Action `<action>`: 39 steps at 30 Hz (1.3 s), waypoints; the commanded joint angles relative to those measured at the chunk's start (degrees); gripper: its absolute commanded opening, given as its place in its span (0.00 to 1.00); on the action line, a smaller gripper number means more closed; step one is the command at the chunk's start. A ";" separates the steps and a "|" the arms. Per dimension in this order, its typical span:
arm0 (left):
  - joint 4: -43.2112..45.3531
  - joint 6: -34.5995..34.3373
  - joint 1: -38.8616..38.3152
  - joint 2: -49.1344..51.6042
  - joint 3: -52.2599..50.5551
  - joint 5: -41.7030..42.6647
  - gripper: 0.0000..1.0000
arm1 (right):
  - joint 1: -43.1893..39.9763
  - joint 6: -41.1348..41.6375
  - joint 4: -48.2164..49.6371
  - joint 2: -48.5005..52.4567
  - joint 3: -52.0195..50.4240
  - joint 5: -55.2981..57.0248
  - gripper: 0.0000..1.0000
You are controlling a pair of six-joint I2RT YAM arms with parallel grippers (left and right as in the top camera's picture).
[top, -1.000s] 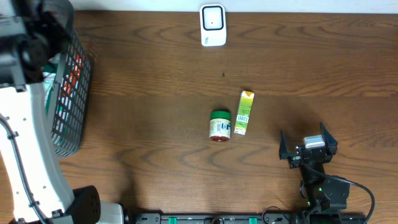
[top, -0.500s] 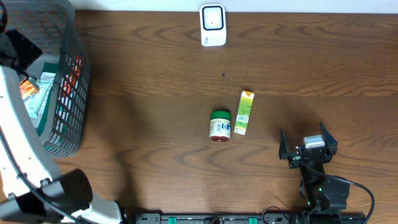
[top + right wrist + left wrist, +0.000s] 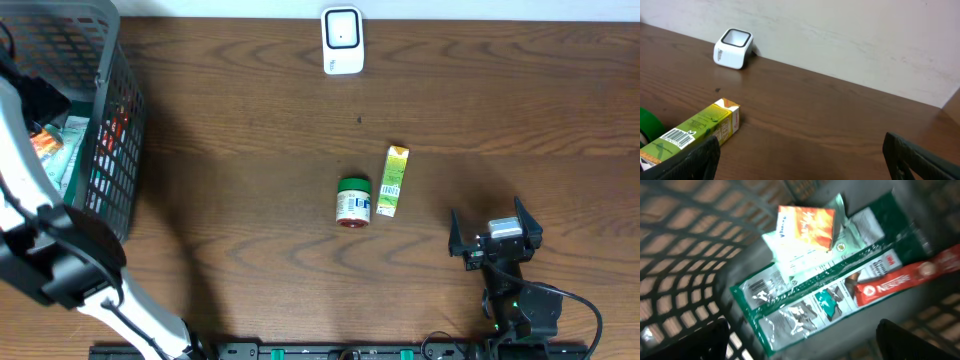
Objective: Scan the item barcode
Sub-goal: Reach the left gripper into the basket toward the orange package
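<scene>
Worktop (image 3: 250,120) scene: scanning not begun.
I'm holding both grippers open, empty: left gripper (image 3: 812,340) over basket (image 3: 112,120), right gripper (image 3: 495,240) near carton (image 3: 392,182).

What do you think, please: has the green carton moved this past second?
No. The green carton lies beside the green-lidded jar, as far from the white scanner as before.

Grey plastic basket (image 3: 118,140) at the left edge of a dark wooden table (image 3: 250,130), pale wall (image 3: 850,30) behind

Red sachet (image 3: 900,280) — reads "NESCAFE" — other print blurred.
</scene>
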 commanded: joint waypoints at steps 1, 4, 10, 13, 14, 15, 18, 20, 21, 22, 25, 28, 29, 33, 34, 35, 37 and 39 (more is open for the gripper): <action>0.85 8.46 0.09 5.60 -0.44 -0.37 0.94 | -0.28 0.74 -0.20 -0.20 -0.07 -0.26 0.99; 1.68 11.52 0.09 9.03 -0.44 -0.39 0.94 | -0.28 0.74 -0.17 -0.20 -0.07 -0.26 0.99; 4.85 16.20 0.09 12.57 -0.44 -0.42 0.94 | -0.28 0.74 -0.17 -0.20 -0.07 -0.26 0.99; 6.54 19.34 0.07 12.66 -0.44 -0.42 0.94 | -0.28 0.74 -0.20 -0.20 -0.07 -0.26 0.99; 6.60 19.98 0.09 12.66 -0.44 -0.44 0.94 | -0.28 0.74 -0.17 -0.20 -0.07 -0.26 0.99; 6.58 20.44 0.09 12.68 -0.50 -0.48 0.94 | -0.28 0.74 -0.20 -0.20 -0.07 -0.26 0.99; 6.64 20.46 0.09 12.68 -1.38 -3.82 0.94 | -0.28 0.74 -0.17 -0.20 -0.07 -0.26 0.99; 6.97 20.46 0.09 12.68 -2.29 -6.84 0.94 | -0.28 0.74 -0.20 -0.20 -0.07 -0.26 0.99; 7.63 20.83 0.09 12.68 -3.21 -8.15 0.94 | -0.28 0.74 -0.20 -0.20 -0.07 -0.26 0.99; 8.17 21.70 0.09 12.68 -3.82 -8.13 0.94 | -0.28 0.74 -0.17 -0.20 -0.07 -0.26 0.99; 10.12 24.17 0.07 12.68 -5.88 -8.07 0.94 | -0.28 0.74 -0.20 -0.20 -0.07 -0.26 0.99; 12.70 25.86 0.07 12.68 -8.17 -7.85 0.95 | -0.28 0.74 -0.17 -0.20 -0.07 -0.26 0.99; 13.66 26.64 0.07 12.68 -8.98 -7.87 0.95 | -0.28 0.74 -0.17 -0.20 -0.07 -0.26 0.99; 16.46 28.20 0.09 12.70 -10.82 -8.00 0.95 | -0.28 0.74 -0.20 -0.20 -0.07 -0.26 0.99; 16.96 28.15 0.09 12.68 -11.06 -8.33 0.95 | -0.28 0.74 -0.20 -0.20 -0.07 -0.26 0.99; 17.64 28.17 0.13 12.68 -11.28 -8.90 0.95 | -0.28 0.74 -0.17 -0.20 -0.07 -0.26 0.99; 18.80 28.17 0.13 12.70 -11.56 -10.58 0.95 | -0.28 0.74 -0.17 -0.20 -0.07 -0.26 0.99; 20.06 28.33 0.13 12.70 -11.80 -11.15 0.95 | -0.28 0.74 -0.20 -0.20 -0.07 -0.26 0.99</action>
